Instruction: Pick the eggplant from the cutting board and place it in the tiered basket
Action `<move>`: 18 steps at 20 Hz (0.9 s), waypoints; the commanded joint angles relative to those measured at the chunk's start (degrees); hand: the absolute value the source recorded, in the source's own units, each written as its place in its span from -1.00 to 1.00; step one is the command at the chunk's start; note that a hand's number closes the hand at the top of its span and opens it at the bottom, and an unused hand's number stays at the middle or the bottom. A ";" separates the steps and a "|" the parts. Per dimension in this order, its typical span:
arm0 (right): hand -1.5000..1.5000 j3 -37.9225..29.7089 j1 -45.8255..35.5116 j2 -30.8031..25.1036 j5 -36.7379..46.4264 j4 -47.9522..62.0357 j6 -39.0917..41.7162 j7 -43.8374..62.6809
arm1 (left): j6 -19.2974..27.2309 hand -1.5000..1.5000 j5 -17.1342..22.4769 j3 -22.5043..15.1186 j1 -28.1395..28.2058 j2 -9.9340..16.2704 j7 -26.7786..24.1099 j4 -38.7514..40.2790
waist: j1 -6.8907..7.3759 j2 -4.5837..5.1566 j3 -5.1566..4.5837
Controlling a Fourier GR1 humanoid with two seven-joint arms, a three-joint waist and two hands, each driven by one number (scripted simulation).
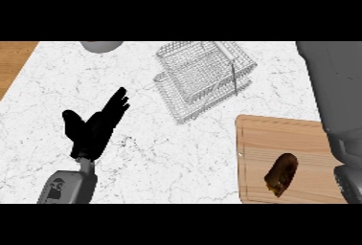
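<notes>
Eggplant still lying on the cutting board, not yet grasped.

Nearest, the eggplant [281, 174] is seen lying lengthwise on the cutting board [263, 139], held by nothing. Left of the board, the left hand [94, 127] is kept open, fingers straight, judged resting clear of the work. The right hand cannot be made out; only a grey arm [338, 95] crosses the board's right edge. Beyond the board, the tiered basket [203, 76] awaits.

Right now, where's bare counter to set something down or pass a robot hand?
Free: the marble between the left robot hand and the cutting board, in front of the tiered basket; also the strip between the grey bowl and the basket. Crowded: the right side, where the board holding the eggplant meets the grey right arm.
</notes>
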 commanded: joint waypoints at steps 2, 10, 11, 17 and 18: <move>1.00 -0.09 -1.99 4.52 2.20 11.80 -7.34 -6.65 | 0.11 0.00 0.14 -0.07 -1.23 -0.25 2.50 -0.16 | 0.25 0.15 0.02; -1.00 -6.69 -3.38 14.26 -5.54 19.64 -13.70 -11.96 | 0.51 0.00 -1.17 -0.20 -0.53 -0.35 0.17 -0.09 | 0.64 0.28 0.03; -1.00 -5.51 -4.92 14.74 -7.28 22.01 -15.38 -12.17 | -0.33 0.00 -1.20 -1.16 0.73 -0.64 -0.79 -0.47 | 1.65 0.43 0.01; -1.00 -7.89 -8.14 14.92 -10.67 28.35 -15.77 -23.43 | -0.65 0.00 1.17 1.56 -1.49 0.64 3.00 -1.64 | 1.10 0.31 0.02; -1.00 -5.86 -11.19 14.93 -11.98 29.67 -17.70 -21.55 | 2.27 0.00 -2.39 -2.17 -2.79 -2.76 3.06 -0.33 | 1.28 0.28 0.01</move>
